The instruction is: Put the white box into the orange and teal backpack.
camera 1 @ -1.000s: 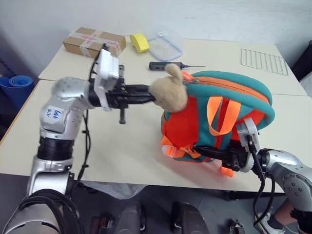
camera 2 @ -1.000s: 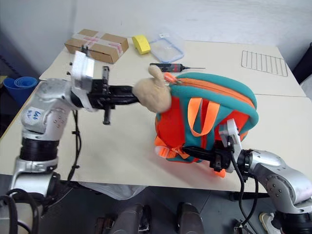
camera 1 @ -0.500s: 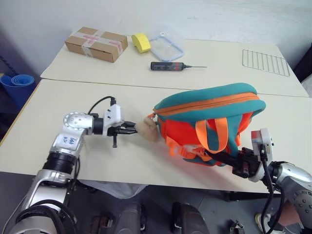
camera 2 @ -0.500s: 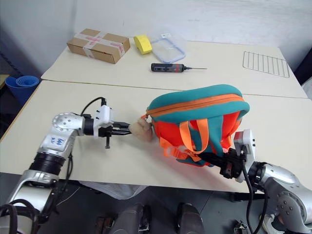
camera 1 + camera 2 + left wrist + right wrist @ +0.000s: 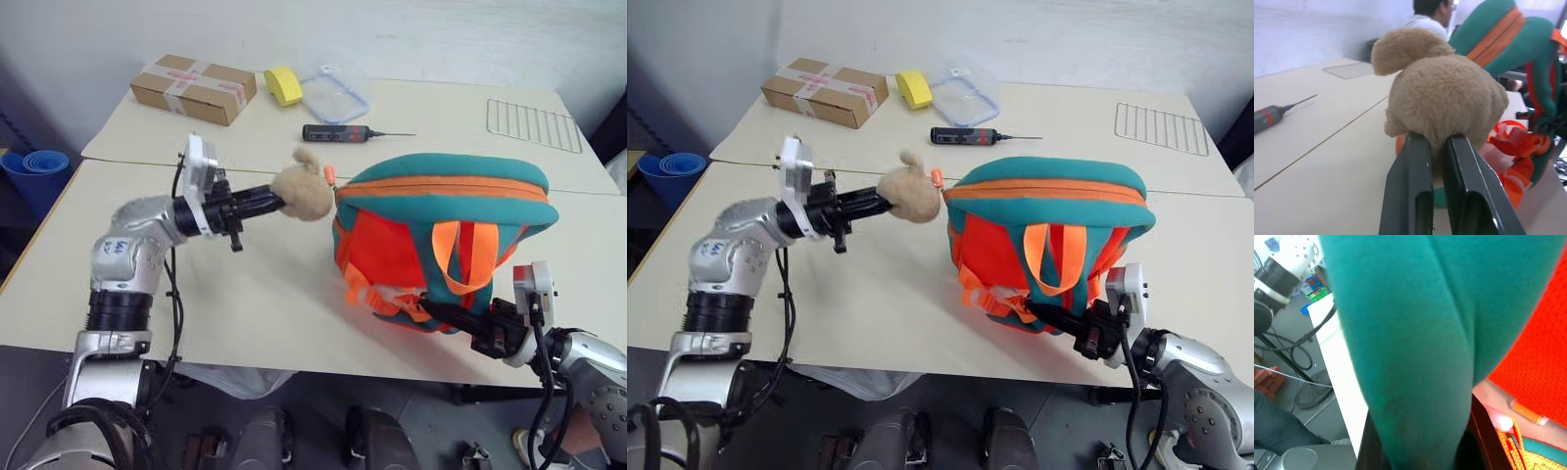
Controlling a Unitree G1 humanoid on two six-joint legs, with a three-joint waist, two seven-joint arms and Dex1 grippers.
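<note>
Pale twin-topped surface (image 5: 245, 304) against a white wall carries, from nine to three o'clock, the left hand (image 5: 277, 200) pinching the plush toy (image 5: 302, 193) and the right hand (image 5: 441, 311) clamped on the soft, floppy, seemingly light backpack (image 5: 441, 235), best held by its firmer trim.

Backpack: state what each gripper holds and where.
Left gripper pinches the tan plush toy attached to the backpack; right gripper grips the backpack's lower teal edge.
</note>
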